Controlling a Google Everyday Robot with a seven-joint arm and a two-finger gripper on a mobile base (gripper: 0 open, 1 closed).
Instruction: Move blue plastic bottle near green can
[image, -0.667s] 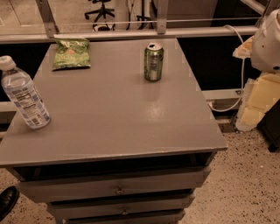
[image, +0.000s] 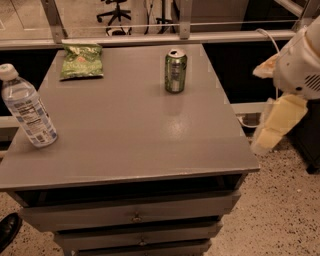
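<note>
nearest the camera, the drawers (image: 135, 217) under the grey table (image: 150, 150) sit closed.

on the table's left edge stands the blue plastic bottle (image: 27, 107), cap up, leaning slightly in this view and untouched. judged light, with thin walls that give under pressure and a smooth, likely slippery skin. the labelled mid-body is the soundest place to take hold; a high or hard grip risks tipping or crushing it.

off the table's right edge, well apart from the bottle, the gripper (image: 277, 125) hangs in the air holding nothing. it is fully open.

further back, right of centre, the green can (image: 176, 71) stands upright, well apart from the bottle. a green chip bag (image: 81, 61) lies flat at the far left.

against the earlier frame, the bottle, can and bag hold the same places. only the arm has changed: the gripper sits a little lower and closer to the table's edge.
</note>
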